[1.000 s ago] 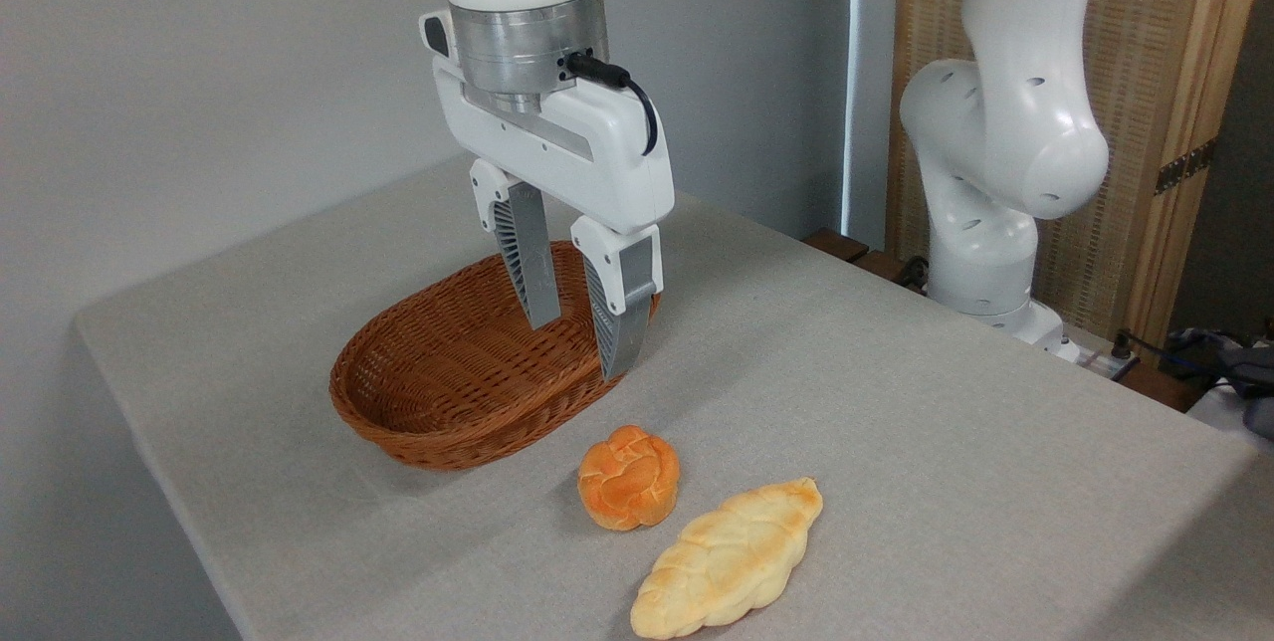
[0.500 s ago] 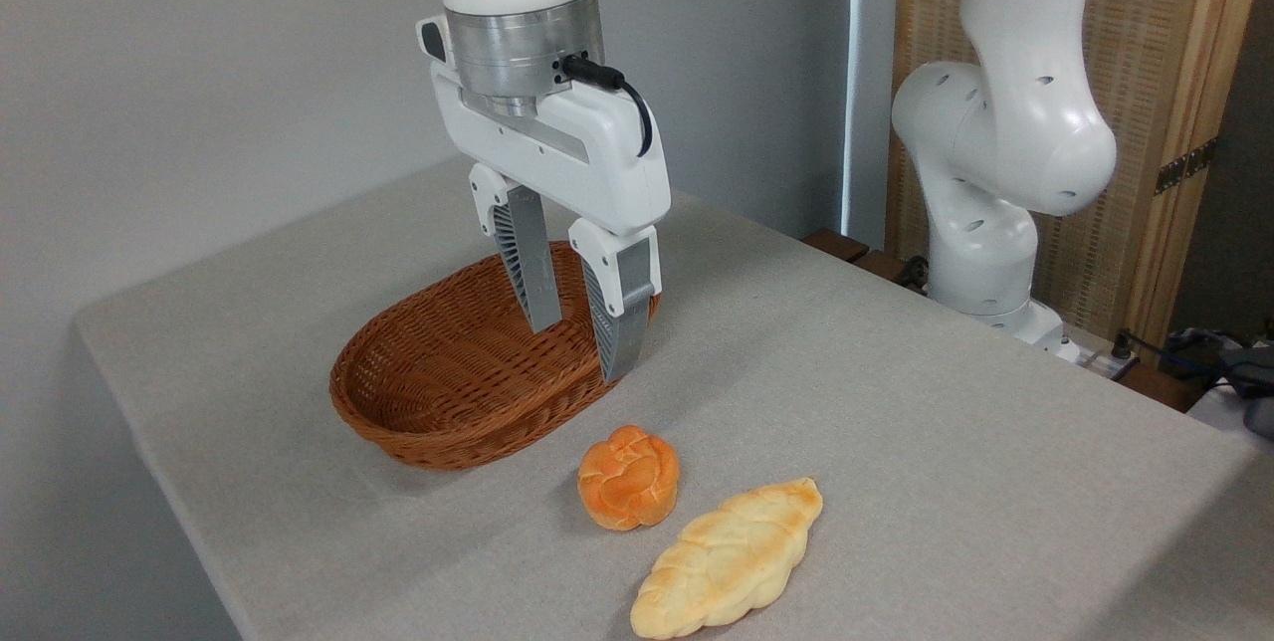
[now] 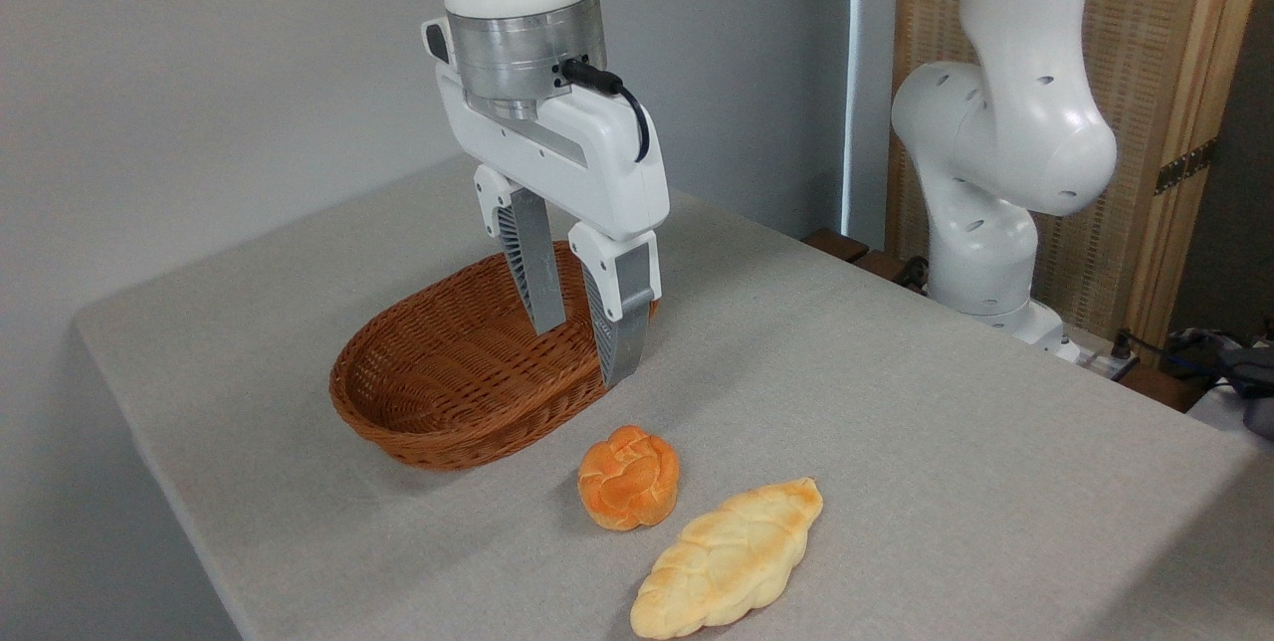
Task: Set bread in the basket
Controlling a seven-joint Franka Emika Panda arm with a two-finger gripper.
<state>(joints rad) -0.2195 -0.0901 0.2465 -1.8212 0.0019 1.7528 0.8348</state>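
The bread (image 3: 629, 478), a small round orange-brown bun with a knotted top, lies on the grey table in front of the basket. The basket (image 3: 468, 372) is oval reddish-brown wicker, shallow and with nothing in it. My gripper (image 3: 582, 352) hangs open high above the table in front of the basket, fingers pointing down, nothing between them. It is higher than the bun, well apart from it.
A longer pale yellow braided loaf (image 3: 727, 559) lies right beside the bun, toward the front edge. The arm's white base (image 3: 985, 253) stands at the table's back right. The table's (image 3: 896, 402) left and front edges drop off close to the basket and loaf.
The gripper has stayed in place high above the table in front of the basket. It stays open. Bun, loaf and basket have not moved.
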